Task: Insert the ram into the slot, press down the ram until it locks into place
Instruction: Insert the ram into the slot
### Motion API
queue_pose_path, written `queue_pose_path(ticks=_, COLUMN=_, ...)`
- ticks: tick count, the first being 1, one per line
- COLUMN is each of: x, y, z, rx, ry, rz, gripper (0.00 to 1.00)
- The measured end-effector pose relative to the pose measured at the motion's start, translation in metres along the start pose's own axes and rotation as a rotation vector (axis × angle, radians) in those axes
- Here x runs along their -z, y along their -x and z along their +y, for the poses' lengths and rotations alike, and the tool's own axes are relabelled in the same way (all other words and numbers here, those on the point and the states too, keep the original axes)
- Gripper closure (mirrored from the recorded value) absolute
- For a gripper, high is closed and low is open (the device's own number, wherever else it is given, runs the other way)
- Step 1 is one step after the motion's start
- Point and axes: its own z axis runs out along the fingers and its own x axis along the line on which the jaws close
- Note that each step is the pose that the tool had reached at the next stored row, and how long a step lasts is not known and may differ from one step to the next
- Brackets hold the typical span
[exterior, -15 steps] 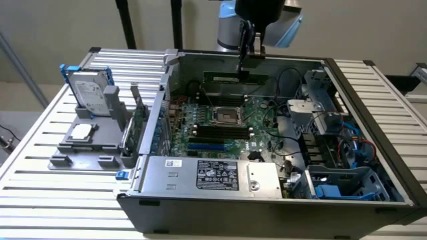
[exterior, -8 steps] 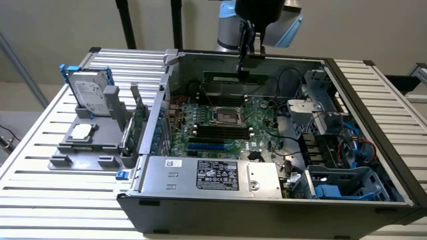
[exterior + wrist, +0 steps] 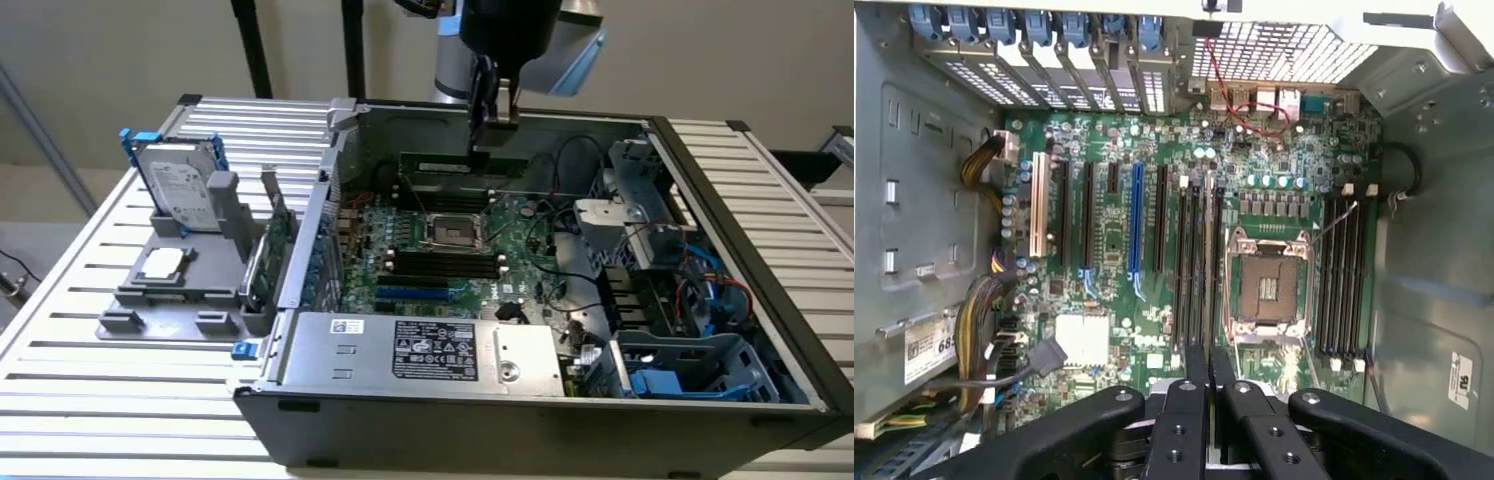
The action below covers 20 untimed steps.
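Now we are seeing the hand (image 3: 490, 125) clamped on the ram (image 3: 443, 164), upper centre of the exterior view, above the black slots (image 3: 1199, 262).

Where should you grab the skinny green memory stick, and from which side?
Pinch the middle of its long top edge from above, one finger on each flat face. The ram hangs on edge, long and thin, so a middle hold probably keeps it level. The gripper holds it there.

arm (image 3: 514, 30): upper part cut off by frame edge. ram (image 3: 438, 165): chips too small to tell; middle hidden behind gripper (image 3: 483, 148).
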Motion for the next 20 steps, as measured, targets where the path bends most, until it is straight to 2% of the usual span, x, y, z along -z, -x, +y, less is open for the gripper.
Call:
queue_pose_path(ticks=7, x=-0.0132, y=0.000, z=0.0094, rx=0.000, ry=0.0000, rz=0.0000, gripper=0.87)
queue_pose_path(ticks=20, x=-0.0369, y=-0.001, z=0.0118, rx=0.000, ry=0.0000, rz=0.0000, gripper=0.87)
